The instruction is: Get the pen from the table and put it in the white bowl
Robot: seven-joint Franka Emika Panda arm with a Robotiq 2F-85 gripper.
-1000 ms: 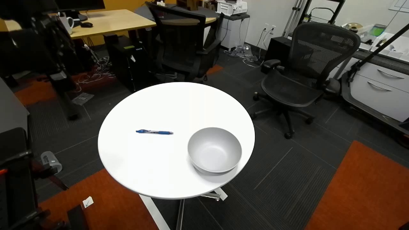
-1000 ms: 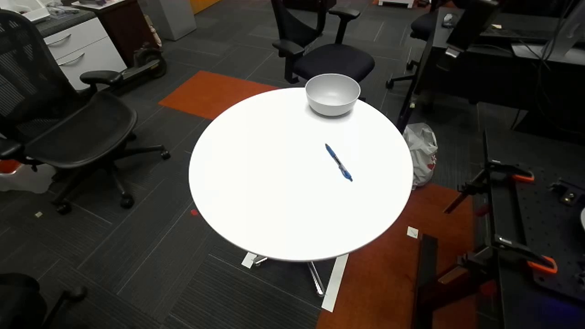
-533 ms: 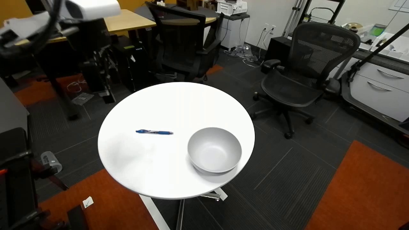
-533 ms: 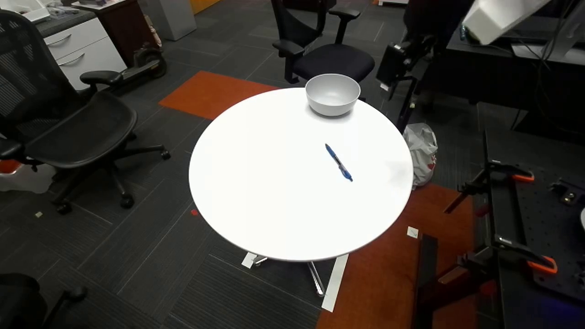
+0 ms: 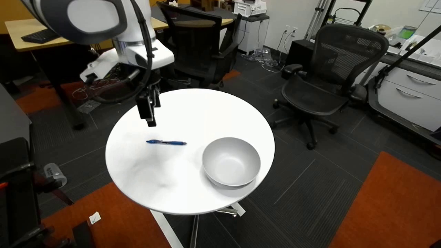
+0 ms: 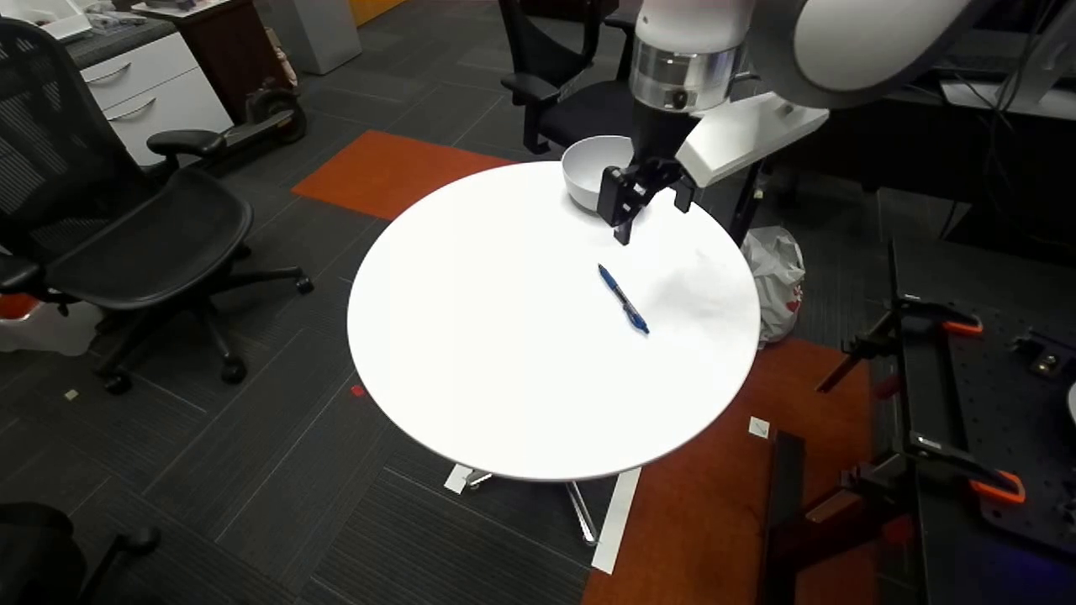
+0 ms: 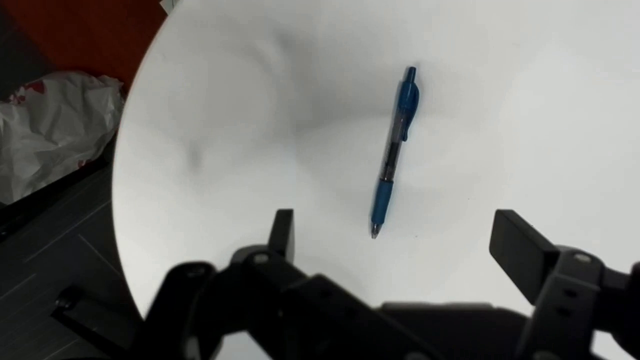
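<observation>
Closer to the pen (image 7: 392,153) swings the arm (image 5: 129,34), jaws wide apart and empty, so I'd say grasping comes next.

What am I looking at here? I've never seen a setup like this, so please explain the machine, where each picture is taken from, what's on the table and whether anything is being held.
The machine is a robot arm with a black two-fingered gripper at its end. Two cameras stand away from the robot and give the exterior views, looking down at the scene. The third is fixed to the arm's wrist and looks down past the gripper's fingers. On the round white table are a blue pen, lying flat, and a smooth light-grey bowl, standing open side up with nothing visible inside. Nothing is held: the gripper hovers above the table with its fingers wide apart, and the pen lies below.
</observation>
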